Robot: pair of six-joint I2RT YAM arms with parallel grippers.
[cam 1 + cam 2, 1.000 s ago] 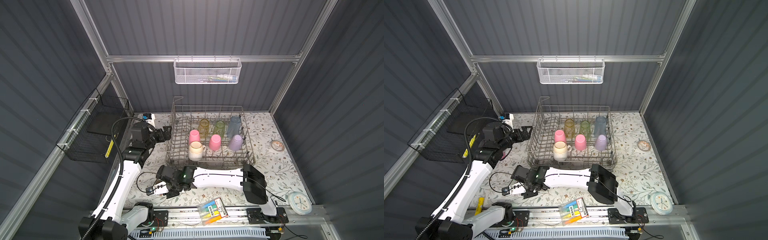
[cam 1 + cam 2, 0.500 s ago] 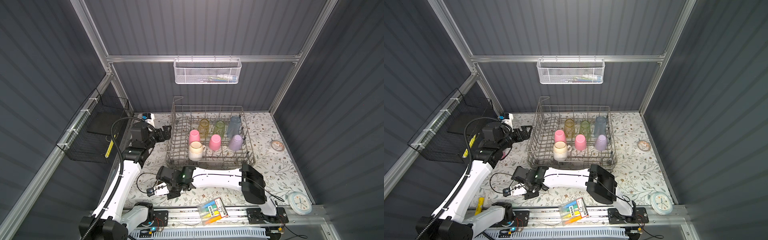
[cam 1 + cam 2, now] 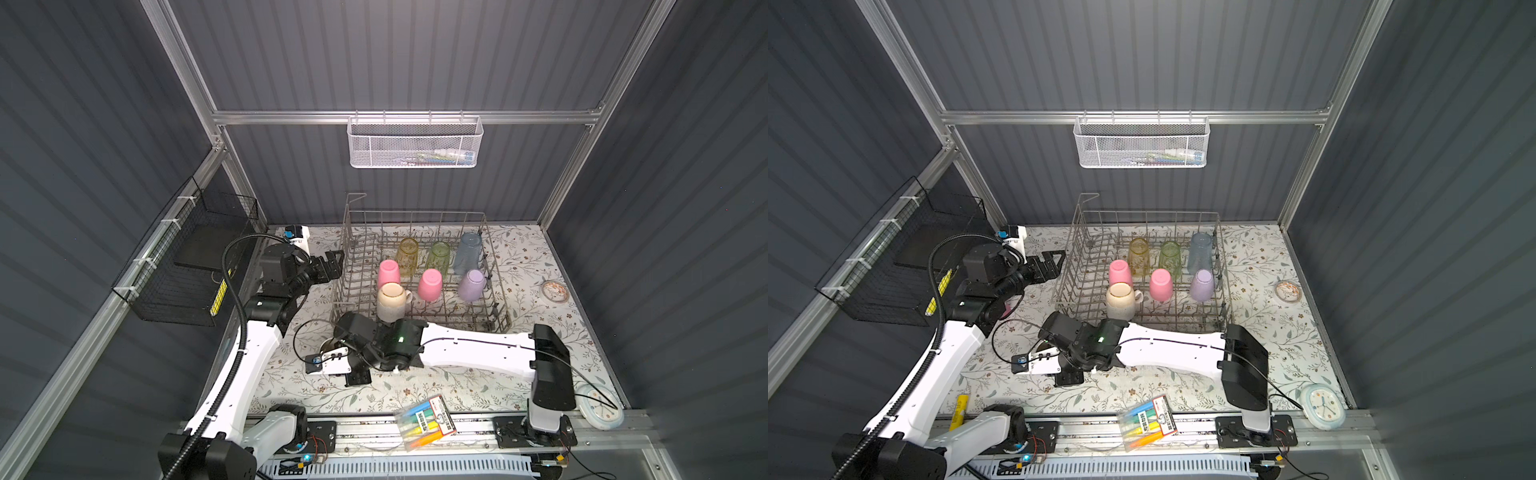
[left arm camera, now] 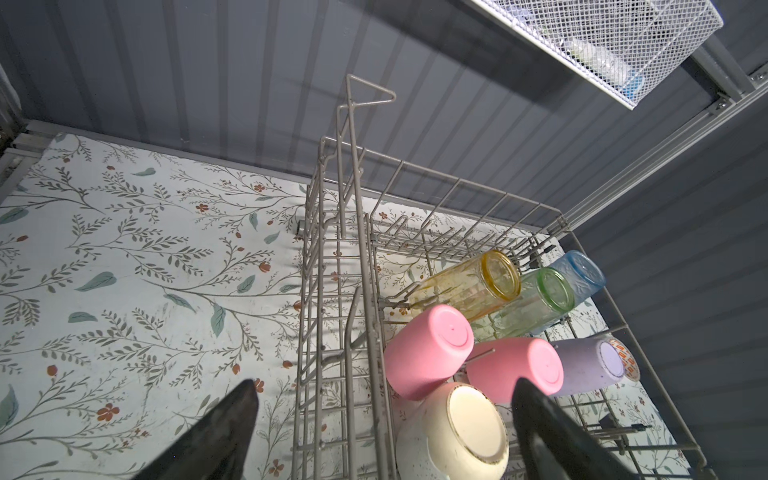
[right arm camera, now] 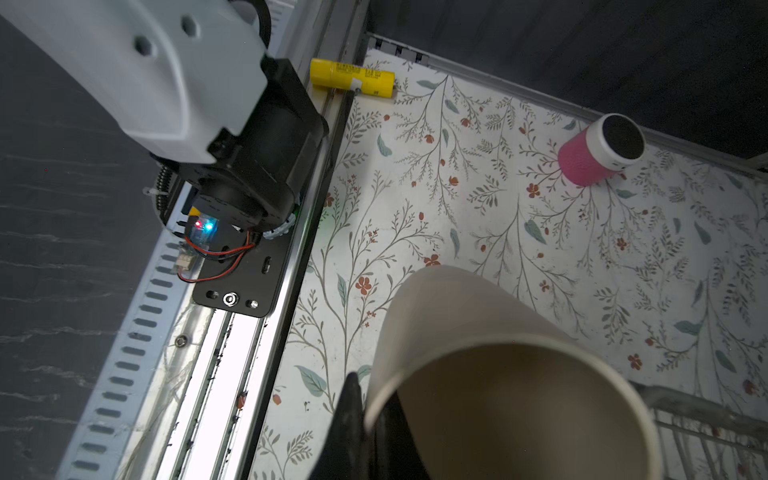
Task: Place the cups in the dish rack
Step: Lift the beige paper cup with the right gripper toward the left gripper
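Note:
The grey wire dish rack (image 3: 415, 214) holds seven upturned cups: two pink (image 3: 389, 272) (image 3: 429, 284), a lilac one (image 3: 471, 284), amber (image 3: 407, 255), green (image 3: 439, 257), clear-blue (image 3: 467, 257) and the cream mug (image 3: 390, 301). The beige tumbler (image 5: 457, 316) is outside the rack, by its front left corner, mouth towards the right wrist camera. My right gripper (image 5: 372, 419) is shut on its rim, one finger inside and one outside. In both top views only a sliver of this tumbler (image 3: 1042, 345) shows under the wrist. My left gripper (image 4: 384, 382) hangs open and empty at the rack's left side (image 3: 334, 264).
A short pink pot with a black top (image 5: 594, 153) and a yellow tube (image 5: 353, 77) lie on the floral mat to the left. A marker pack (image 3: 426, 422) and a clock (image 3: 598, 411) sit at the front. A small dish (image 3: 552, 291) lies right of the rack. Baskets hang on the walls.
My right gripper has closed on the beige tumbler's rim, and its wrist has risen, lifting the tumbler. The left arm has stayed where it was.

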